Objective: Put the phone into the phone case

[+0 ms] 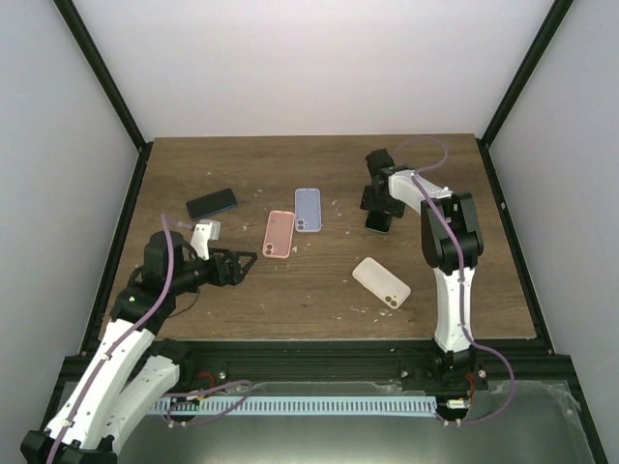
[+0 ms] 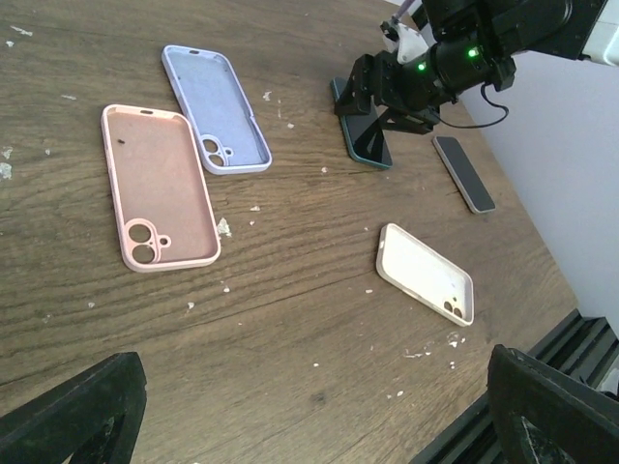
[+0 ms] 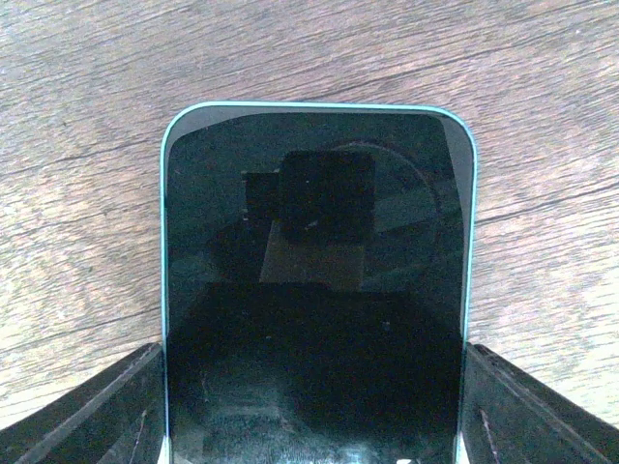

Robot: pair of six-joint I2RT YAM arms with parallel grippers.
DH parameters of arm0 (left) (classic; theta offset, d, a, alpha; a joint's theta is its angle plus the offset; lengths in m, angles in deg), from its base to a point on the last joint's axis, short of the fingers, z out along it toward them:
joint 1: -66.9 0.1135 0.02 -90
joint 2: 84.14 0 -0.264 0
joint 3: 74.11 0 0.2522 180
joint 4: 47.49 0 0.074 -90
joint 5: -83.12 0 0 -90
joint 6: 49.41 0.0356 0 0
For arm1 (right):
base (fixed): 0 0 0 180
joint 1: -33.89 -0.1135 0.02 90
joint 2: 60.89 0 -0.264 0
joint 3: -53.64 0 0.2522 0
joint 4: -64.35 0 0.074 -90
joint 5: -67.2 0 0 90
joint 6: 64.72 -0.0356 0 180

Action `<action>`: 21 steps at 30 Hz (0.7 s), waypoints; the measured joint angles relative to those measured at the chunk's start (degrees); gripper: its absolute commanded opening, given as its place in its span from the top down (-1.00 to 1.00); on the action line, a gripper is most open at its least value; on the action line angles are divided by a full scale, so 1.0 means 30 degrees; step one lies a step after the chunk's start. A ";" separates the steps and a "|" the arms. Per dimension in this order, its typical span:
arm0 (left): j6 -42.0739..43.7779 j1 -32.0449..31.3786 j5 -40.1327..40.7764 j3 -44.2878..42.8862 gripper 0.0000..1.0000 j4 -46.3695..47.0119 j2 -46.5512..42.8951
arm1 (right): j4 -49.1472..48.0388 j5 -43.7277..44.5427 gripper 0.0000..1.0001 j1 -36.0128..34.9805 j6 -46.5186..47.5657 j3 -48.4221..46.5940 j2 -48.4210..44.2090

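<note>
My right gripper [image 1: 377, 211] is at the far right of the table, shut on the long edges of a teal-edged phone [image 3: 314, 290], screen up, low over the wood. The phone also shows in the left wrist view [image 2: 366, 140]. Its fingers [image 3: 87, 416] press both sides. Three empty cases lie open side up: pink [image 1: 280, 233], lavender [image 1: 308, 209] and white [image 1: 381, 281]. My left gripper [image 1: 237, 266] is open and empty, hovering left of the pink case. In its own view the pink case [image 2: 160, 186] and the white case [image 2: 426, 272] lie ahead.
A second dark phone [image 1: 211, 202] lies at the far left. Another dark phone [image 2: 464, 172] lies right of the right gripper, hidden by the arm in the top view. White specks dot the wood. Black frame posts [image 1: 106, 87] stand at the table's back corners.
</note>
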 measured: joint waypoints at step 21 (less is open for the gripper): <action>-0.0044 0.0000 0.1042 -0.0007 -0.72 -0.0437 0.2725 | -0.1129 0.1982 -0.37 -0.0007 0.0095 0.8903 -0.6164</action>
